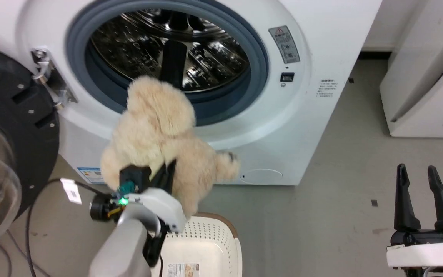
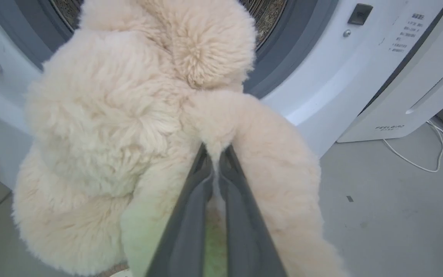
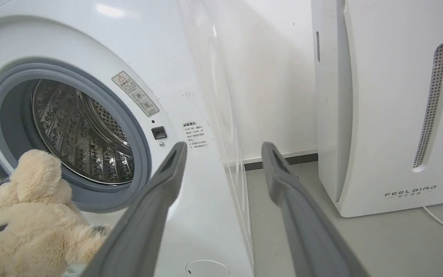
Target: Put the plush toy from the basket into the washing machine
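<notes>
The cream plush toy hangs in the air in front of the washing machine, its top above the lower edge of the grey gasket. My left gripper is shut on its fur, the two fingers pinching a fold of pile on the plush toy. The basket stands on the floor just below. The steel drum is open behind the plush toy. My right gripper stands open at the lower right, its fingers holding nothing.
The black-rimmed glass door is swung open at the left, with cables on the floor below it. A white FEELBIRD appliance stands to the right of the washer. Grey floor lies between them.
</notes>
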Tool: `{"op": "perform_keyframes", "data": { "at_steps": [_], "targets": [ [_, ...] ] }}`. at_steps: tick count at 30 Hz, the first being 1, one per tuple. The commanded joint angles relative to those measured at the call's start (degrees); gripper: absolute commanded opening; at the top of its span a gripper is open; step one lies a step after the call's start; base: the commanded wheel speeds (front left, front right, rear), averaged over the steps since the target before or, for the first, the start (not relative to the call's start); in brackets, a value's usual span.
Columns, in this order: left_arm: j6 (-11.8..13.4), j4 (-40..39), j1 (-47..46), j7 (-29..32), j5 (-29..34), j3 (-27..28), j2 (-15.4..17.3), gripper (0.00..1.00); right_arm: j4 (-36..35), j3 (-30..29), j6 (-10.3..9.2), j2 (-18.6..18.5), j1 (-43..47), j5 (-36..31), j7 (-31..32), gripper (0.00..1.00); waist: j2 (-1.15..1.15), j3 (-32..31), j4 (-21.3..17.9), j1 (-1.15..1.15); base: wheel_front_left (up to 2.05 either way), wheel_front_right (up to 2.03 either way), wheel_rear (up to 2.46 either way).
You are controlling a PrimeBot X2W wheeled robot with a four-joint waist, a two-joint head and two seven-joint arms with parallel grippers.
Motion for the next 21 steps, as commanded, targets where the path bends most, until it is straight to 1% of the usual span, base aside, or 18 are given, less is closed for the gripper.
{"op": "perform_keyframes", "data": {
  "at_steps": [1, 10, 21],
  "targets": [
    [0.5, -0.8, -1.9, -0.4, 0.5, 0.6, 0.2, 0.0, -0.4, 0.1, -0.04, 0.0, -0.7, 0.3, -0.2, 1.0, 0.0, 1.4, -1.0, 0.0, 0.0, 0.0, 0.0],
    [1.2, -1.6, -10.5, -0.4, 1.6, 5.1, 1.8, 0.0, -1.4, 0.3, -0.04, 0.0, -4.4, 0.8, -0.2, 1.0, 0.0, 8.1, -4.5, 0.0, 0.0, 0.0, 0.0],
    [2.0, 1.7, -24.2, -0.4, 3.9, 8.9, 5.3, 0.0, -2.2, 1.4, -0.04, 0.0, -9.4, 2.0, -0.2, 1.0, 0.0, 17.2, -9.2, 0.0, 0.0, 0.0, 0.0]
  ]
}}
